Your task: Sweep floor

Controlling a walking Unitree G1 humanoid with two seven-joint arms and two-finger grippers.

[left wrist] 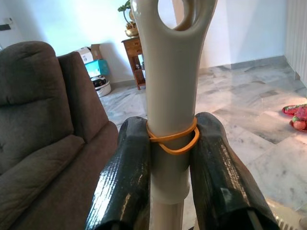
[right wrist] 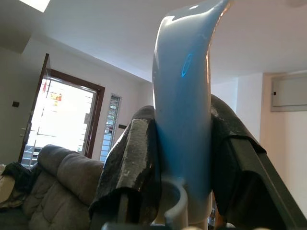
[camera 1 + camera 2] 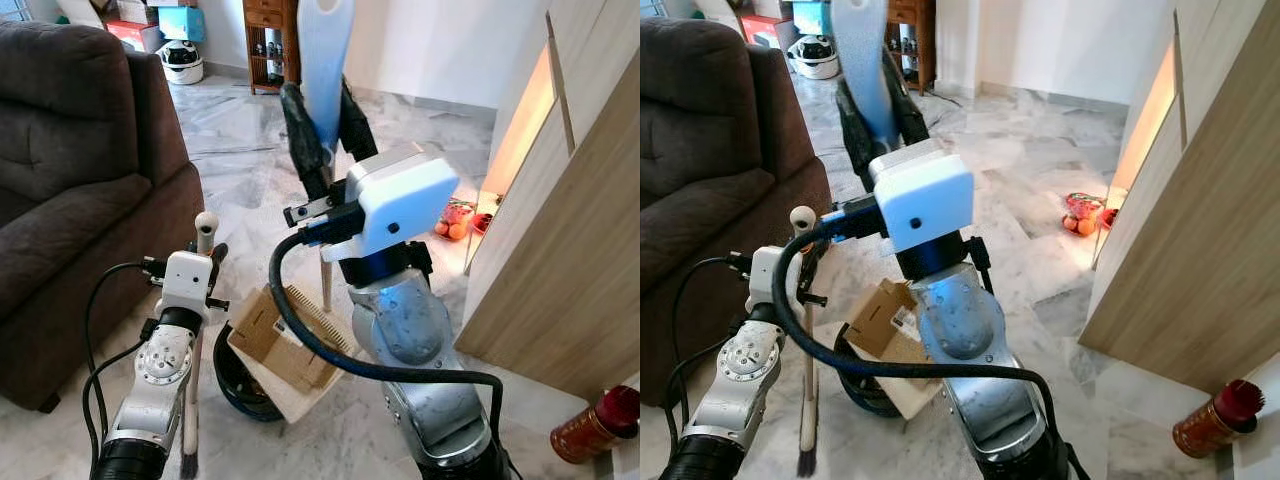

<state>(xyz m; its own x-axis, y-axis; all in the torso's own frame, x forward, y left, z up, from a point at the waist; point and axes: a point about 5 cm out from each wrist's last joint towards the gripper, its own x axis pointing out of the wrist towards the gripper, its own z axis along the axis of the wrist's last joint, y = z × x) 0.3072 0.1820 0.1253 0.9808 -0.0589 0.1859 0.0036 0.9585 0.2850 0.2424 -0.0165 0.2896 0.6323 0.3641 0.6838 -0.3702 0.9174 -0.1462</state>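
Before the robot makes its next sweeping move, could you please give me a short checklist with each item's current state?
1. Right gripper shut on the dustpan handle: ok.
2. Left gripper shut on the brush handle: ok.
3. Dustpan at the floor: not ok, raised over a black round bin; it holds a cardboard piece.
4. Brush bristles touching the floor: cannot tell.
5. Room on the left: not ok, the sofa stands close.

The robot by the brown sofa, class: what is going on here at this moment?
It is set up for sweeping. The right gripper is shut on the pale blue dustpan handle, with the dustpan over a black round bin holding cardboard pieces. The left gripper is shut on the cream brush handle, bristles near the floor beside the brown sofa.
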